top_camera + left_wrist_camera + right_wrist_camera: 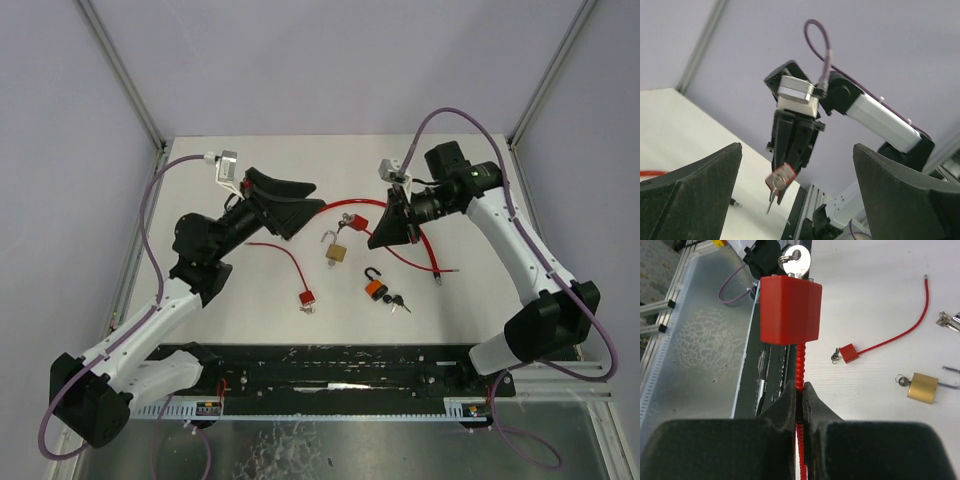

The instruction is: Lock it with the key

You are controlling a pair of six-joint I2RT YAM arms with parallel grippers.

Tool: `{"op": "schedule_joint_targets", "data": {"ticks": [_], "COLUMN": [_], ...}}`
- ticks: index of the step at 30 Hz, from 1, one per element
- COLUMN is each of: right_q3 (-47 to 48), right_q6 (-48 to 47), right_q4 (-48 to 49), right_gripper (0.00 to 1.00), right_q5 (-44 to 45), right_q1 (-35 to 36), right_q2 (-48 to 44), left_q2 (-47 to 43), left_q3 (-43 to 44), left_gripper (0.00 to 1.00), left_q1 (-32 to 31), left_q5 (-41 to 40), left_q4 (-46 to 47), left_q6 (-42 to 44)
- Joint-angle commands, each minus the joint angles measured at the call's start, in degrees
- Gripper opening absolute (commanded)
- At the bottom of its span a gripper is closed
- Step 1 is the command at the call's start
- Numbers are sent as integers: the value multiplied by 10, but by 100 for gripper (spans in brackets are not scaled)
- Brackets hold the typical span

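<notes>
Jaws on our left gripper [312,197] are standing wide apart and holding nothing. Just right of it, we are holding the red cable padlock [790,310] above the table [450,300], its long axis running roughly level from the pinch towards the left gripper, the key [796,260] sitting in the end facing that gripper. Our right gripper [799,392] is clamping tight on the lock's red cable [800,365], close behind the body.
</notes>
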Motion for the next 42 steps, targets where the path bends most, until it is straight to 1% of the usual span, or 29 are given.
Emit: {"op": "schedule_joint_targets", "data": {"ticks": [1,2,3,5,6,7,9,12,15,18,20,22,23,27,33,42], "right_q3": [20,11,4,-10,-17,-25,-34,-46,-40,-38,-46,-48,-45,-41,-47,-61], "right_q6": [32,31,31,32,40,58,71,81,106,135,198,239,245,255,266,265], "right_q4": [-48,-48,-47,-46,-44,-33,-23,-8,7,34,86,128,132,137,147,150], "right_gripper": [0,0,0,0,0,0,0,0,0,0,0,0,0,0,0,0], "right_q5": [-57,-59,-62,-83,-99,-108,-105,-117,-134,-179,-211,-224,-223,-214,-229,-222], "right_q1": [-60,-65,-67,-86,-108,-129,-147,-150,-153,-152,-152,-152,-152,-152,-150,-137], "right_q2": [-42,-50,-61,-79,-85,-92,-106,-114,-116,-123,-129,-133,-134,-142,-152,-162], "left_q2": [27,31,36,38,38,37,31,36,70,115,140,158,164,177,200,236], "left_q3": [37,34,26,4,-12,-26,-37,-36,-34,-31,-23,-17,-14,-8,8,40], "left_gripper": [91,90,87,84,84,82,82,83,83,83,82,82,81,78,73,63], "left_q1": [-4,-7,-10,-17,-23,-32,-50,-86,-114,-144,-161,-170,-171,-172,-186,-202], "left_q5": [121,136,133,103,92,79,61,24,-1,-21,-31,-42,-49,-70,-95,-98], "left_q4": [138,154,168,201,240,258,253,234,266,311,320,326,330,349,365,370], "left_q6": [10,10,4,-32,-49,-56,-40,1,16,16,17,8,4,9,-6,-17]}}
